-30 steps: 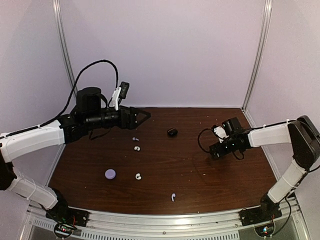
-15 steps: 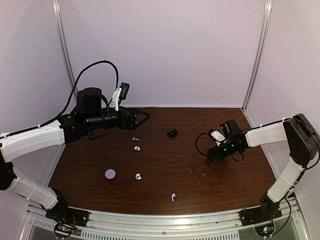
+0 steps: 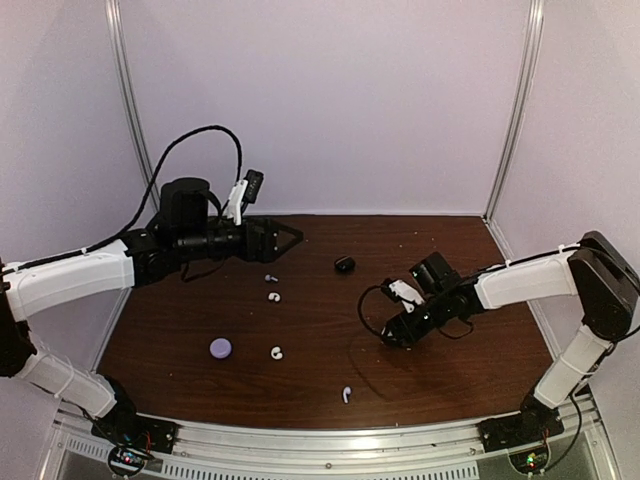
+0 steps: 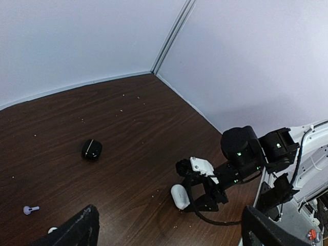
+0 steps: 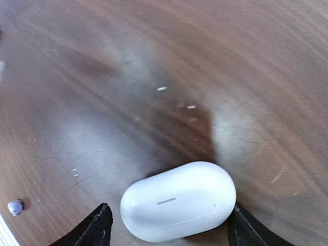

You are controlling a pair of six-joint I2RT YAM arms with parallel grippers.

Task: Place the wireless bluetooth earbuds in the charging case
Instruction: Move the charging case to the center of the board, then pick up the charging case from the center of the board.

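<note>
Top view: right arm (image 3: 530, 277) reaches low over the worktop (image 3: 470, 240), centre-right. Its own black body hides whatever lies under its tip.

Right wrist view fills that gap. The white charging case (image 5: 178, 200), closed, lies flat on the wood between the two fingertips (image 5: 97, 228). Right jaws are apart and straddle the case. A gap shows on one side; the other fingertip sits at the case's edge, contact not resolvable. Not clamped.

Left wrist view, from across the worktop, shows the same white charging case (image 4: 179, 196) on the wood at the right arm's tip. Left jaws are wide apart with nothing between them, on the left arm (image 3: 70, 280) raised over the rear-left.

Earbuds, seen together only from the top, all loose on the worktop left of centre:
- lavender bud (image 3: 271, 278)
- white curled bud (image 3: 274, 297), just in front of it
- second white curled bud (image 3: 277, 352), nearer the front
- lavender stemmed bud (image 3: 346, 394), by the front edge

All are well apart from the white case.

Also present: lavender pebble (image 3: 220, 347), front-left; small black piece (image 3: 344, 264), rear centre. The left wrist view shows it rounded and glossy, bud or case not distinguishable.
</note>
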